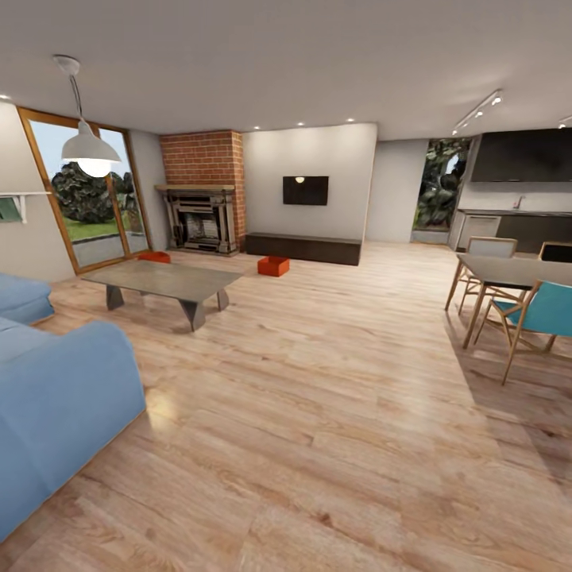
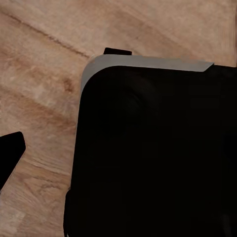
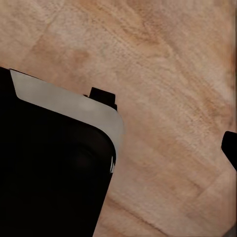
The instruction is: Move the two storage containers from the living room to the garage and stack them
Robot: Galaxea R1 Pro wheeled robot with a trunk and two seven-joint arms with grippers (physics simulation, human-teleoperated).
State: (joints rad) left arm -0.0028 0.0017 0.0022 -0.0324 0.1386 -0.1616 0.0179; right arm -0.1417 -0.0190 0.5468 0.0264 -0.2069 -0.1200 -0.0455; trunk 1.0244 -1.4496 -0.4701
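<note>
The head view looks across the living room's light wood-plank floor (image 1: 318, 413). At the left edge a blue fabric sofa (image 1: 56, 397) juts into the room, its rounded arm bordering the bare planks. Beyond it stands a low grey slab coffee table (image 1: 163, 282) on angled legs, with wood-framed glass doors (image 1: 87, 199) behind. One red-orange rectangular plastic storage container (image 1: 155, 257) lies on the planks behind the table's far edge, near the doors and the red brick chimney with its fireplace (image 1: 202, 199). The second red-orange container (image 1: 273, 266) sits in the open, just in front of a long dark low cabinet (image 1: 303, 248) under a wall screen, apart from the table's right corner. A wide bare strip of planks runs from the near foreground up to it. At the right, a dining table with wood-and-teal chairs (image 1: 516, 294) bounds that strip.

Both wrist views look down on planks and the robot's black, grey-rimmed base (image 2: 148, 158); whether either gripper's fingers are apart or together cannot be told.
</note>
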